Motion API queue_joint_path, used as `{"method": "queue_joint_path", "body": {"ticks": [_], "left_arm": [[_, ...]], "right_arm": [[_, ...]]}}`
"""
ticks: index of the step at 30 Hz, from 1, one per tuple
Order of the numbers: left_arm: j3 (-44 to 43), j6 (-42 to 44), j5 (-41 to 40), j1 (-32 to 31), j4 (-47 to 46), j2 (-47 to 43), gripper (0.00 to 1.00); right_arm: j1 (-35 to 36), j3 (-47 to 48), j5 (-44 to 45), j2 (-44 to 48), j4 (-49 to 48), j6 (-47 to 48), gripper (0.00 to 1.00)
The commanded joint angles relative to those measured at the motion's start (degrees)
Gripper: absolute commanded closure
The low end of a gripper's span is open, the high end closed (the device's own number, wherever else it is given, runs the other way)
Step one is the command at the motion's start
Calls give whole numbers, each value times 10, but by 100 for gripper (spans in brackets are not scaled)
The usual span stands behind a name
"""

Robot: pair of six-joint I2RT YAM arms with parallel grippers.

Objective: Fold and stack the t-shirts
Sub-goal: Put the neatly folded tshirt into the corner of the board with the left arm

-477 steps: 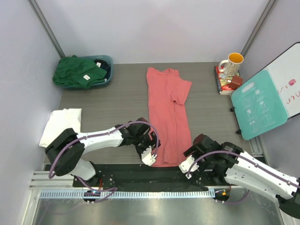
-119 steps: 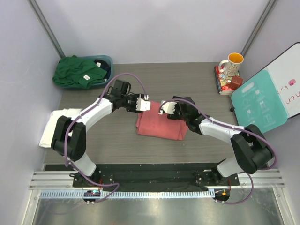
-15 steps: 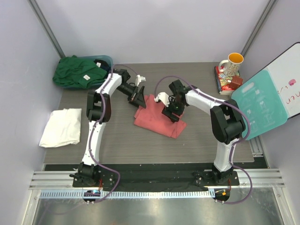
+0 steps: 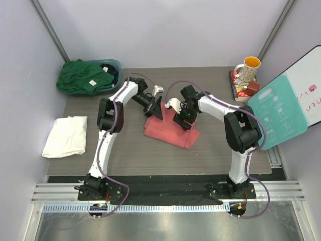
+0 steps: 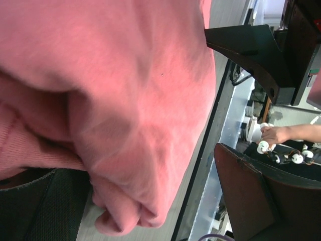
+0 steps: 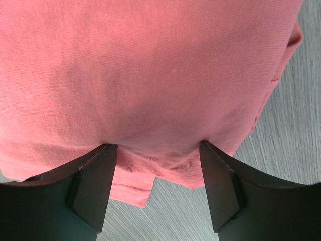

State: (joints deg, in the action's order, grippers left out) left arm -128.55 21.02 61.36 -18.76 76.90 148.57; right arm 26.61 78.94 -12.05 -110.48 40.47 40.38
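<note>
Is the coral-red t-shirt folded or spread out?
Folded: the coral-red t-shirt lies as a compact bundle, doubled layers showing at its edge.

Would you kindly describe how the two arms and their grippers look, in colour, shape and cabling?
The left arm and right arm have white shells with black joints, and a purple cable loops along each. The left gripper and right gripper have dark, wedge-shaped fingers.

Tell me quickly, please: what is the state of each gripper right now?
Left gripper: open, holding nothing.
Right gripper: open, fingertips against the coral-red t-shirt, not closed on it.
</note>
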Motion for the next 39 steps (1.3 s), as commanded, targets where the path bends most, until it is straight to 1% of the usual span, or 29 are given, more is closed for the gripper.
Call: {"method": "queue_joint_path", "body": {"ticks": [1,3,4,5,6,7,9,10,11,12,15,18,21,23,24,26,28,31,34,39], "left_arm": [[29,-4,-42,-11,-31,6,2],[40,-6,-45,-12,-37,-1,9],[45,-8,-53,-11,-42,-6,17],[58,-11,-56,-11,-47,-9,22],[66,-12,-60,-11,-50,-14,28],[77,-16,-63,-12,-61,-24,43],[84,-19,-68,-11,-62,-33,54],[89,-22,-73,-11,-62,-39,77],[90,-24,-84,-11,-58,-41,93],[91,-25,-91,-10,-55,-44,100],[110,-28,-118,-8,-61,-69,100],[131,-48,-149,5,-86,-110,100],[120,-65,-187,24,-77,-144,100],[97,-71,-210,33,-60,-162,100],[90,-74,-242,42,-44,-168,100],[86,-84,-269,57,-36,-193,100],[100,-94,-314,65,-37,-212,100],[137,-104,-359,84,-46,-253,100],[173,-90,-376,105,-38,-289,100],[207,-62,-386,148,3,-315,100]], "right_arm": [[-2,24,5,3,-24,-6,28],[-2,23,5,6,-25,-7,28],[-2,23,5,8,-25,-6,28],[-2,23,6,10,-26,-7,28],[-2,21,6,14,-26,-5,28],[-2,19,8,16,-27,-5,28],[-2,16,10,20,-27,-5,28],[-2,15,10,21,-28,-4,28],[-1,13,10,23,-29,-4,28],[-2,12,12,25,-29,-3,28],[-2,14,17,30,-30,-2,28],[-2,18,26,35,-31,2,28],[-2,23,40,43,-33,10,27],[-2,24,54,51,-36,20,26],[-1,23,59,54,-39,23,25],[-2,23,82,62,-50,32,24],[-2,20,110,68,-66,37,24],[-4,17,145,79,-86,47,23],[-8,16,165,95,-94,60,21],[-12,6,184,119,-101,76,21]]}}
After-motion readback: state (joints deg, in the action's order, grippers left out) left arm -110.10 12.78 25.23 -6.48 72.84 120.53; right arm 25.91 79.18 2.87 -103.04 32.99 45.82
